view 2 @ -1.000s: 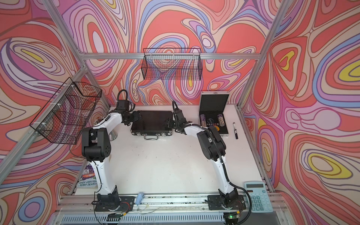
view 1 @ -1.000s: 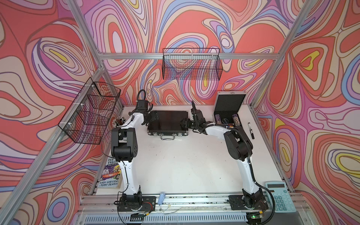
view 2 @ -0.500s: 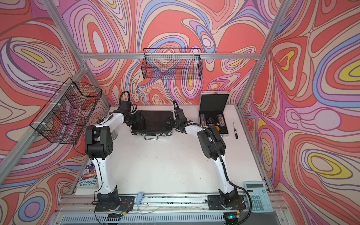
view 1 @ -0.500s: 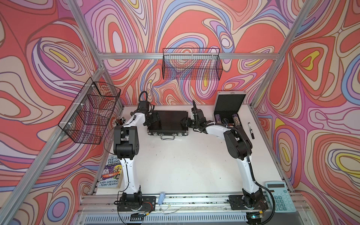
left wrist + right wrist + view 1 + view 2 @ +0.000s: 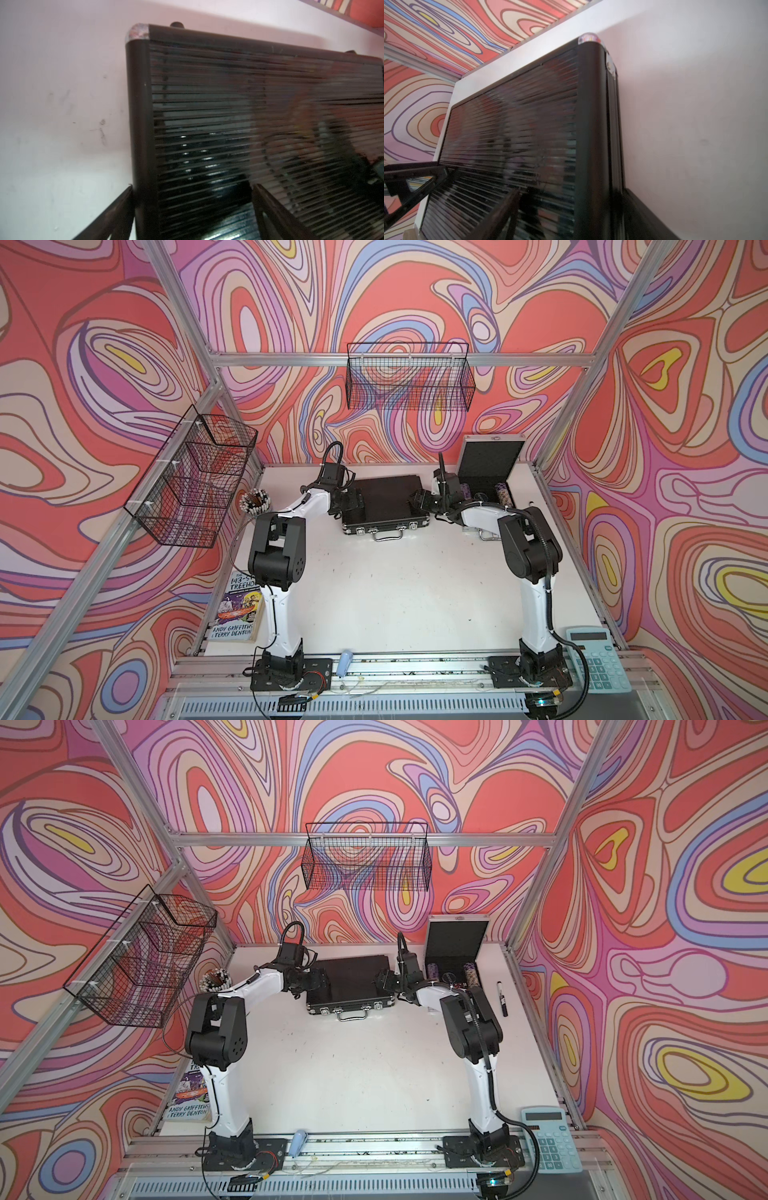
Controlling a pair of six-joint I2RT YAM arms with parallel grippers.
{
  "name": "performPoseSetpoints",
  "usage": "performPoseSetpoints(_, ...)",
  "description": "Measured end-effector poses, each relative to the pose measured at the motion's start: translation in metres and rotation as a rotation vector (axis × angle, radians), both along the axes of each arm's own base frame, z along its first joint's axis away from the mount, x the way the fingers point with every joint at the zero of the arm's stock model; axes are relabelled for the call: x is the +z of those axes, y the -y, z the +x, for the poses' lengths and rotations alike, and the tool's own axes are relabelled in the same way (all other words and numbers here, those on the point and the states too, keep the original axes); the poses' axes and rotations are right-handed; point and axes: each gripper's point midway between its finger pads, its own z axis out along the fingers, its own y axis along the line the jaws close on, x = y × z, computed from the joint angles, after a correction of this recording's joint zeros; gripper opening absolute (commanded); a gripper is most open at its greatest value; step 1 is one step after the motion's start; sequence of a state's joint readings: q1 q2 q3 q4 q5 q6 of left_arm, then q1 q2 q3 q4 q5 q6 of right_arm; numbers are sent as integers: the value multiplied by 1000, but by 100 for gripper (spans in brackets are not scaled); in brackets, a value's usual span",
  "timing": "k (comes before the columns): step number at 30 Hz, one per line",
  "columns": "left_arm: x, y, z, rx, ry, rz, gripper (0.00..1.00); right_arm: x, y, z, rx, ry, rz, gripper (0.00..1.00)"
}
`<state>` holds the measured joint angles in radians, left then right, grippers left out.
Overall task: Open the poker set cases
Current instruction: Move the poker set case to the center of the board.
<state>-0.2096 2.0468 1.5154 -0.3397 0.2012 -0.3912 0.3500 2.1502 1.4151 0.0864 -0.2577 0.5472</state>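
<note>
The left pincer and right pincer, both spread wide, grip the short ends of the black case, flat and shut at the back middle of the table. The silver case near it stands open (chips showing), so by my reckoning roughly half remains. Bare table lies in front; the back wall is close behind its far edge.

robot lab cell: aluminium frame, printed walls

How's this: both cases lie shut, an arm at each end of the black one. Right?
Not both. The silver case stands open, lid up, in both top views; only the black case lies shut, left gripper and right gripper at its ends.
</note>
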Motion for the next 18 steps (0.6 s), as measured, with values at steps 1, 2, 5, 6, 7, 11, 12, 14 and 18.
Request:
performPoseSetpoints(1,0,5,-2,-9,-2,-1,86,0,6,-2,-9,-1,-7,78)
performPoseSetpoints(2,0,11,-5,-17,-3,-2,86,0,11,-6,-17,-2,-13,78)
performPoseSetpoints(5,-1,25,-14,-41,-3,-7,86,0,25,-18,-35,-12,-34,78)
performPoseSetpoints(6,-1,28,-16,-44,-1,-12,86,0,28,-22,-40,-15,-39,77)
performPoseSetpoints(7,-2,30,-18,-45,-3,-16,86,1,31,-25,-42,-17,-43,77)
performPoseSetpoints(11,-2,33,-19,-48,-3,-31,86,1,37,-44,-37,-19,-44,76)
performPoseSetpoints(12,-2,33,-19,-47,-3,-32,86,0,37,-49,-36,-21,-42,76)
performPoseSetpoints(14,-2,33,-19,-45,-2,-33,86,0,38,-57,-33,-24,-41,76)
performPoseSetpoints(18,-1,33,-19,-46,0,-30,88,1,40,-67,-41,-29,-59,80)
